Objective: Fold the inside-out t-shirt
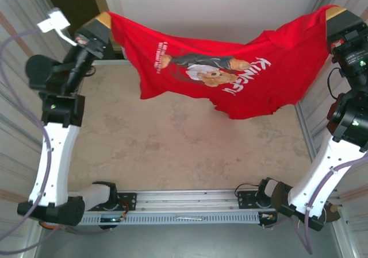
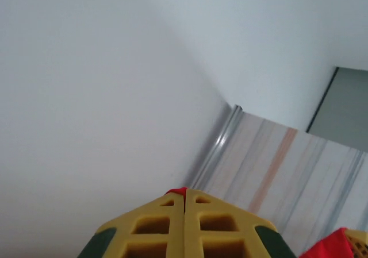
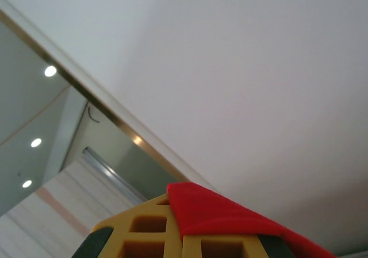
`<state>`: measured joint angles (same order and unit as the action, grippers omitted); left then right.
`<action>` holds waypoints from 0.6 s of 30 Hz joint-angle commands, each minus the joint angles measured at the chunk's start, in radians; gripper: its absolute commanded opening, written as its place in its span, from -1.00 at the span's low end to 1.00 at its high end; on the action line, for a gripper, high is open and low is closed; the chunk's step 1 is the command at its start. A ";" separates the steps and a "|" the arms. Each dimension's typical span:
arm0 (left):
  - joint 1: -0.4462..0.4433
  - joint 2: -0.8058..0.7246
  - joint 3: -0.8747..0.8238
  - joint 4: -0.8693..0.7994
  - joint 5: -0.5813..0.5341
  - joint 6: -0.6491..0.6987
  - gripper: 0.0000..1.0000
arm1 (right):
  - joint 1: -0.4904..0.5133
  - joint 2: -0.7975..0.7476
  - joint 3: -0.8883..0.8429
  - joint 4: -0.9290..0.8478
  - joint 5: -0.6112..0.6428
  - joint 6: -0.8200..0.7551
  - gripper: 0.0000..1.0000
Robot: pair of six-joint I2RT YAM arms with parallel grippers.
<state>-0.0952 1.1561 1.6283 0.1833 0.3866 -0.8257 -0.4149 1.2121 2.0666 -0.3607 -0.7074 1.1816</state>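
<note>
Red t-shirt [image 1: 230, 68] strung in the air between both hands.
From above: the left hand [image 1: 103, 21] and right hand [image 1: 336, 12] each pinch an upper corner, and the t-shirt sags above the far desk [image 1: 172, 149], its graphic showing. Left wrist: the left hand [image 2: 185, 196] is pressed together on a sliver of t-shirt [image 2: 177, 191]. Right wrist: the right hand [image 3: 172, 206] is clamped on the t-shirt [image 3: 218, 215], which drapes over one finger.

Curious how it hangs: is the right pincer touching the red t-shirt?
Touching. Right wrist view: the t-shirt is clamped in the shut right pincer.
</note>
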 commanded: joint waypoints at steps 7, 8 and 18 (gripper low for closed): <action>0.164 0.560 0.351 -0.222 0.045 -0.066 -1.00 | 0.247 0.381 0.135 -0.088 0.098 -0.123 -1.00; 0.169 0.628 0.425 -0.243 0.062 -0.073 -1.00 | 0.257 0.425 0.187 -0.101 0.098 -0.124 -1.00; 0.238 1.061 1.178 -0.360 0.090 -0.244 -1.00 | 0.250 0.818 0.721 0.123 0.038 0.230 -1.00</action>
<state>0.0929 2.3142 2.6869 -0.2657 0.4667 -0.9653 -0.1436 2.0663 2.7110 -0.4133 -0.6563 1.2819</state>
